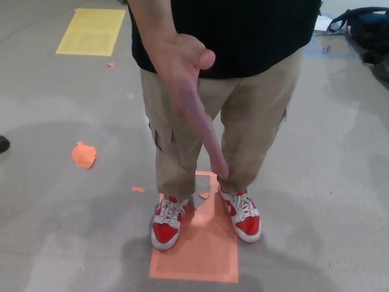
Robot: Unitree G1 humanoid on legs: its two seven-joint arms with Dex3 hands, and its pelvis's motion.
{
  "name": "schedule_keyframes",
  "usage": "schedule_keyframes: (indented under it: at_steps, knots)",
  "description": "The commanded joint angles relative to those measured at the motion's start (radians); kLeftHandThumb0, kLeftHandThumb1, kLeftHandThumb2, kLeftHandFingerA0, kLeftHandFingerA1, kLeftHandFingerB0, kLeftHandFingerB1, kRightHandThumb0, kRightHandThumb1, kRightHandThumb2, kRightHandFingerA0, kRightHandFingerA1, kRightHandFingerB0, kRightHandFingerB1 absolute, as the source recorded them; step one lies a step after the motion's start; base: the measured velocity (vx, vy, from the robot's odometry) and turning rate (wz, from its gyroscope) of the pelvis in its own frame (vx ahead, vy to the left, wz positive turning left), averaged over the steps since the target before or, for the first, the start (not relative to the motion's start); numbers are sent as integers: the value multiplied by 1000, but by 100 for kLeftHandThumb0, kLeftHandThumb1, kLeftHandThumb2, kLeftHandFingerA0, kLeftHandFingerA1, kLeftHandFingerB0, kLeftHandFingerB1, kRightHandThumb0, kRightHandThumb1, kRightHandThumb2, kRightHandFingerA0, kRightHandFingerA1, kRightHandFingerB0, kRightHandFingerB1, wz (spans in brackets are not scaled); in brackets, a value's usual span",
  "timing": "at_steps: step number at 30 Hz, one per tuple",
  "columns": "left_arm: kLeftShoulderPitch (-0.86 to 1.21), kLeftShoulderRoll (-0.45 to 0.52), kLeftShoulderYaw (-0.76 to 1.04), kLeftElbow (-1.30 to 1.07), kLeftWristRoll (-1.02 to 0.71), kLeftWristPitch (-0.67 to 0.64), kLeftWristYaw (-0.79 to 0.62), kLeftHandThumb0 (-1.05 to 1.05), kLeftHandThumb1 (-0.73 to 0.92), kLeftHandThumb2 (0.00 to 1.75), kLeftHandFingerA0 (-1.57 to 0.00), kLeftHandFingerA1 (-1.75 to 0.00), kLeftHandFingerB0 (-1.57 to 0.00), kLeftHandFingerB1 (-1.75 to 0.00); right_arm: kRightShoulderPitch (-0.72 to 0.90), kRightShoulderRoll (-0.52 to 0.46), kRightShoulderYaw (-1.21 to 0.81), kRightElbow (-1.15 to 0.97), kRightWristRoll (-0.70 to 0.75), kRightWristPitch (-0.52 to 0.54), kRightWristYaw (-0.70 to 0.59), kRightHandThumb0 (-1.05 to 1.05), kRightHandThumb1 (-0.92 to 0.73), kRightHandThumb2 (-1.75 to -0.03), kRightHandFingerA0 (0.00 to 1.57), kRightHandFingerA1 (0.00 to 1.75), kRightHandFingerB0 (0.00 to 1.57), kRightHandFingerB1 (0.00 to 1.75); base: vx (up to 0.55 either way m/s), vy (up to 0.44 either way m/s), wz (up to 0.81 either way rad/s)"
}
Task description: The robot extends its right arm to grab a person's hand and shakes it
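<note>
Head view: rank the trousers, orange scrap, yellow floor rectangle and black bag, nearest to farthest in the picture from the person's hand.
1. Trousers, directly behind the person's hand.
2. Yellow floor rectangle, upper left.
3. Orange scrap, lower left.
4. Black bag, top right corner.

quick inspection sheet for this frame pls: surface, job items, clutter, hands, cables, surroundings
Surface: grey floor with an orange floor patch under the person's red and white shoes.
Job's things: person's hand extended toward the camera, fingers together and pointing down, thumb up; nothing is gripping it.
Clutter: crumpled orange scrap on the floor at left, smaller orange bits near the shoes.
Hands: neither robot hand in view.
Cables: nothing seen.
Surroundings: yellow floor rectangle at top left, dark bag at top right, dark object at left edge, cannot tell what.
</note>
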Motion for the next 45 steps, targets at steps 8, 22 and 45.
schedule_keyframes:
  at_steps: [8, 22, 45]
  knots:
    - [10, 14, 9, 30, -10, -51, -24, -62, 90, 67, -37, -34, -30, -32, 4, -21, 13, 5, -29, -32, 16, -82, -80, -107, 3, 42, 8, 35, 0, 0, 0]
    - [36, 15, 46, 31, -36, -48, -37, -62, 90, 67, -33, -32, -28, -31, 220, 68, -157, -767, -23, -217, -394, -71, -70, -106, 2, 39, 1, 26, 0, 0, 0]
    - [46, 14, 51, 27, -39, -79, -34, -62, 88, 67, -35, -34, -29, -33, 383, 198, 52, -2028, -286, 37, -60, -95, -85, -117, 0, 9, 0, 9, 0, 0, 0]
